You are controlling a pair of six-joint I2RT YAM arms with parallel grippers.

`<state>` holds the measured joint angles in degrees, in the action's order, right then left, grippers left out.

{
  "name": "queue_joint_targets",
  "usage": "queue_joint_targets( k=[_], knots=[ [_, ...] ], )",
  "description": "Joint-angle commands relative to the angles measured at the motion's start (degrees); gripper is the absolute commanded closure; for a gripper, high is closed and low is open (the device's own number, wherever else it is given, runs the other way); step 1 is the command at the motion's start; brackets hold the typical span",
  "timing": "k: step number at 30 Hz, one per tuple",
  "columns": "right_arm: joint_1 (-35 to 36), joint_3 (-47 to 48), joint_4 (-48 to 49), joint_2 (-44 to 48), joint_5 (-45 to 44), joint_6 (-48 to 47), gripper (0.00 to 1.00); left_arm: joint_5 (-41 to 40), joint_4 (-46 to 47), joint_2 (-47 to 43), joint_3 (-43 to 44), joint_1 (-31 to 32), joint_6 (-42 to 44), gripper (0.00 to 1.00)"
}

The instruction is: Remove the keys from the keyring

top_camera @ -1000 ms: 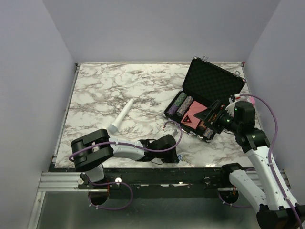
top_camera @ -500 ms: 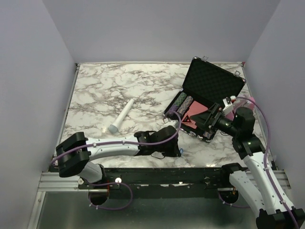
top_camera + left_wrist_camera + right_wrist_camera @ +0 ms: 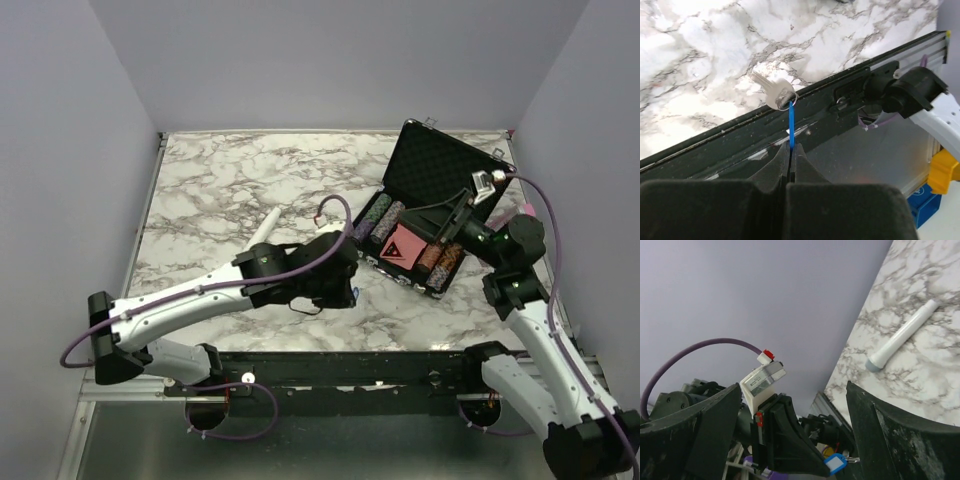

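My left gripper [image 3: 348, 287] is shut on a thin blue key tag [image 3: 791, 125], seen edge-on in the left wrist view and hanging above the table's near edge. From the tag's far end hangs the small silvery keyring [image 3: 794, 101] with a silvery key [image 3: 774, 93] on it. In the right wrist view the same blue tag [image 3: 836, 463] shows a white label, with the key [image 3: 854, 459] beside it. My right gripper [image 3: 448, 218] stands open with nothing between its fingers, raised over the chip case and facing the left gripper.
An open black case [image 3: 445, 175] at the right holds rows of poker chips [image 3: 380, 214] and a red card deck [image 3: 403, 246]. A white stick-like tool [image 3: 902, 335] lies mid-table, partly behind the left arm. The black front rail [image 3: 850, 90] runs below the key.
The left arm has stretched out and carried the tag and key up and away from the near edge. The right gripper has swung up and back over the case.
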<state>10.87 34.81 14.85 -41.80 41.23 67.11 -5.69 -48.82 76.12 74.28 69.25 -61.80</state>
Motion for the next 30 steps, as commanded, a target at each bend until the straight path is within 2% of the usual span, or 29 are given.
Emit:
queue_joint_targets(
  k=[1,5,7,11,13,16,19,22,30],
  knots=[
    [6.5,11.0,6.3,-9.8,-1.3,-1.1,0.08,-0.5,-10.8,-6.1,4.5,-3.3,2.3,1.0],
    [17.7,22.9,1.8,-21.1,-7.5,-6.3,0.09,2.3,-13.3,-10.0,7.4,-5.9,6.6,1.0],
    [20.6,25.9,5.4,-26.6,-7.0,-3.2,0.1,2.4,-15.8,-11.9,9.3,-7.0,8.1,1.0],
    [24.7,26.4,19.0,-33.9,-6.0,6.7,0.11,2.6,-21.1,-14.6,13.9,-8.4,12.4,1.0],
    [27.1,27.2,20.1,-36.9,-5.2,8.8,0.12,2.6,-23.2,-16.1,15.9,-8.8,14.9,1.0],
    [29.9,26.5,22.2,-39.3,-3.8,11.4,0.12,1.9,-27.6,-17.5,18.4,-9.7,16.4,1.0],
    [32.3,22.2,30.8,-39.0,-4.2,14.9,0.13,1.5,-30.1,-19.2,20.5,-10.2,16.5,1.0],
    [34.3,19.5,35.5,-38.3,-4.6,16.6,0.15,2.0,-30.9,-20.4,21.9,-10.5,15.7,1.0],
    [40.1,20.5,31.9,-38.4,-5.4,13.2,0.19,2.8,-31.4,-21.7,25.2,-10.6,14.9,1.0]
  ],
)
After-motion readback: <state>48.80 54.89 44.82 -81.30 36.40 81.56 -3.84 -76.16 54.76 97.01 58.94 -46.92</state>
